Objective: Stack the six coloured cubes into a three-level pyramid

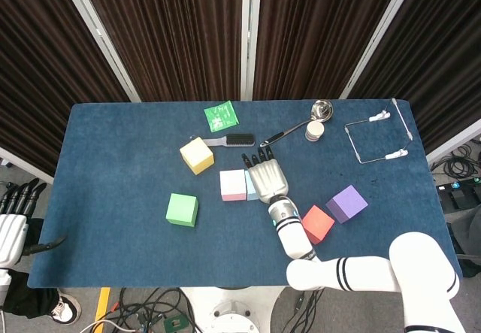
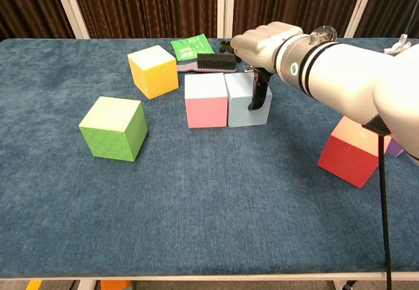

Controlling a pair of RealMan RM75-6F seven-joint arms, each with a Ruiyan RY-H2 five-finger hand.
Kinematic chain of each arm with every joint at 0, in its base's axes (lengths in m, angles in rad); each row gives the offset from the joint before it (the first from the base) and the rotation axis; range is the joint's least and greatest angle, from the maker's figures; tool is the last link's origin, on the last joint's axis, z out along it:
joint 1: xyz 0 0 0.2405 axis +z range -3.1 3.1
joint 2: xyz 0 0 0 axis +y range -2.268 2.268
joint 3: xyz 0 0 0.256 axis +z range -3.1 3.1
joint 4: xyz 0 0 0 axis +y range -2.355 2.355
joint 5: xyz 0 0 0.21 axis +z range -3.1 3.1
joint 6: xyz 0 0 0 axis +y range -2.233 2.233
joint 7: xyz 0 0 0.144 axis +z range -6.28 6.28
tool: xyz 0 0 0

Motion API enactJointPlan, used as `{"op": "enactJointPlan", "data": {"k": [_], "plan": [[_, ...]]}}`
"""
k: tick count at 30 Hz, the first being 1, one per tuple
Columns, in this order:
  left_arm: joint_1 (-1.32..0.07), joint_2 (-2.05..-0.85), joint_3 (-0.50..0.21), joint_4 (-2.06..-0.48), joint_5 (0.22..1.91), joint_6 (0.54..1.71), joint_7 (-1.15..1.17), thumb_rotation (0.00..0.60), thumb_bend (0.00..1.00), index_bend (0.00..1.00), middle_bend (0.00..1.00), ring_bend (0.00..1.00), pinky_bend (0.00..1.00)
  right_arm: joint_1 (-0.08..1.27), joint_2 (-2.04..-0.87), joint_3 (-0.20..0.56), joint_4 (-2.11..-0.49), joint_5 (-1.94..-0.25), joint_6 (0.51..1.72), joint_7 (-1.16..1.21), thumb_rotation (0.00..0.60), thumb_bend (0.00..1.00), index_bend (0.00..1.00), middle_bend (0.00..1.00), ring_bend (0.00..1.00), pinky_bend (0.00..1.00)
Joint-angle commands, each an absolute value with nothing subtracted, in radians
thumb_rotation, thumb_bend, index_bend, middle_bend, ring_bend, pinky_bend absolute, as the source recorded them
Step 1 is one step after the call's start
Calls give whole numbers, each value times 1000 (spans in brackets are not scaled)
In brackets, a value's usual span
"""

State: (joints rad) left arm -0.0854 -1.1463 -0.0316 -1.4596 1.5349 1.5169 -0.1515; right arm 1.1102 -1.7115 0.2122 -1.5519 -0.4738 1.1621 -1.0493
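The right hand is draped over the light blue cube, thumb down its right face and the rest over the top and far side, but it's opening to let go of the cube. From the head view you barely see that cube, just a sliver left of the hand. It sits flush against the pink cube on its left, both on the blue table. Further left is the yellow cube, nearer and left the green cube. Right of the arm there's the red cube, and the purple cube is mostly hidden in the chest view. The left hand hangs off the table's left edge, cut off by the frame; its fingers are spread open, thumb out.
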Motion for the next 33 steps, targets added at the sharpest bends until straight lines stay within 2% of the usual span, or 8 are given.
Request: {"op": "enactJointPlan", "data": {"k": [1,15,19,27,30,33], "plan": [[-85,-1147,-31,-1460,1535,1516,-151,468,0,16,0,0,0,1109,-1709,212,-1553,-472,1157,-1048,600,33,0,123,0,0],[-86,-1142,-31,-1464,1531,1509,-148,469,0,16,0,0,0,1102,-1681,224,-1574,-461,1141,-1023,600,33,0,140,0,0],[-84,-1140,-30,-1468,1531,1511,-147,470,0,16,0,0,0,1095,-1657,257,-1607,-454,1128,-978,600,32,0,129,0,0],[-81,-1127,-31,-1478,1534,1519,-145,471,0,16,0,0,0,1039,-1424,288,-1760,-426,1086,-902,600,33,0,120,0,0],[-88,-1135,-33,-1472,1530,1507,-138,475,0,16,0,0,0,1020,-1370,263,-1758,-408,1057,-884,600,33,0,117,0,0],[-95,-1142,-33,-1468,1527,1492,-130,509,0,16,0,0,0,1009,-1370,226,-1724,-404,1027,-865,600,36,0,106,0,0]]}}
